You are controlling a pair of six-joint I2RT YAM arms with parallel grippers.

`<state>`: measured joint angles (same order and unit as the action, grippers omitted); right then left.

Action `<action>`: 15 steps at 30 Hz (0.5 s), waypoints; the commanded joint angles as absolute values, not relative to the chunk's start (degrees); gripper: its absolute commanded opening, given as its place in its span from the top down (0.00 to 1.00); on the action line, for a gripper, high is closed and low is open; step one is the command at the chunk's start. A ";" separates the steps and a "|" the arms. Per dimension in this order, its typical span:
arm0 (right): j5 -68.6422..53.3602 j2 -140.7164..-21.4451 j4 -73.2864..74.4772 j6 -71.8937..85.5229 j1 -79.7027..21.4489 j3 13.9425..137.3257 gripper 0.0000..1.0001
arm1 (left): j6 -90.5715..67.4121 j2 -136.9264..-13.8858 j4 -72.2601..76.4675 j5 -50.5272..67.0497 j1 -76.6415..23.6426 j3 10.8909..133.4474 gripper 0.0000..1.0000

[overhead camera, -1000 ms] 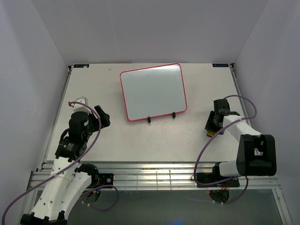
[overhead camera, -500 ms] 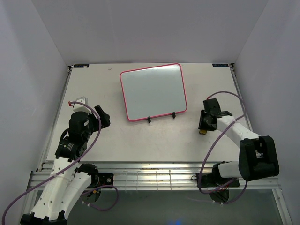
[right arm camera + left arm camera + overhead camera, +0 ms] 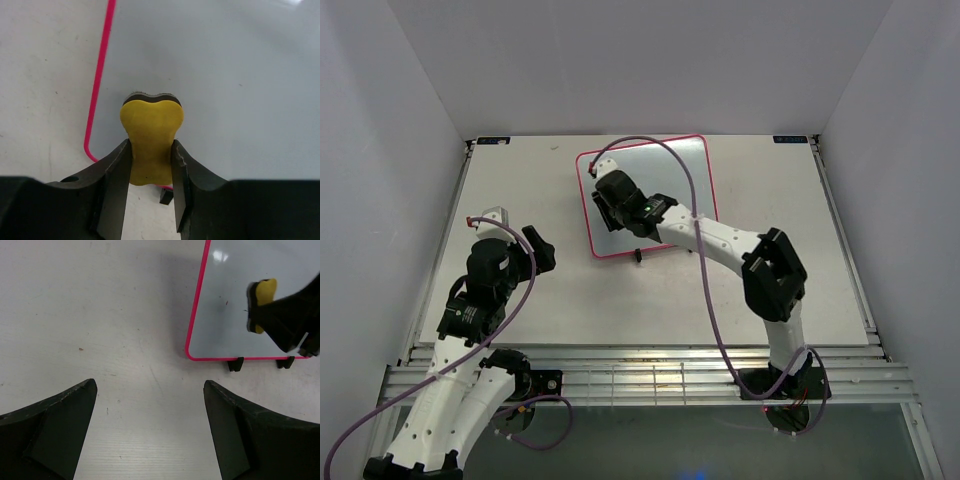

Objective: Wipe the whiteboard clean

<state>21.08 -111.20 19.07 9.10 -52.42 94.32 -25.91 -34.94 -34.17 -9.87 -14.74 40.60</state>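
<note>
Pale, plain walls close in a white desk [image 3: 520, 190] on three sides; the whiteboard [image 3: 675, 165] stands leaning back at the far middle of it, slightly skewed, its thin pink frame [image 3: 197, 300] rounded at the corners and two small black clip feet [image 3: 235, 363] on its near edge. The right arm [image 3: 720, 238] reaches across from the near right, its wrist over the board's left part; the right jaws are pinched on a small yellow eraser [image 3: 151, 135], gripping its narrow waist, the dark pad side facing the board; the eraser sits over the white surface just inside the frame's near left corner, though whether it touches the board I cannot tell. A purple cable [image 3: 692, 185] loops above the board. The left arm [image 3: 485, 275] is at the near left, well apart from the whiteboard; the left jaws are spread wide over bare desk, holding nothing.
</note>
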 commanded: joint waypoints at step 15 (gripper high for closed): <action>28.04 -126.13 17.76 -2.64 -53.26 109.96 0.73 | -25.49 -33.05 -32.61 -9.23 -14.85 39.99 0.02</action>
<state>25.69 -126.87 19.51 -0.95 -53.93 109.82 -25.91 -33.54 -33.82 -9.85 -14.74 40.12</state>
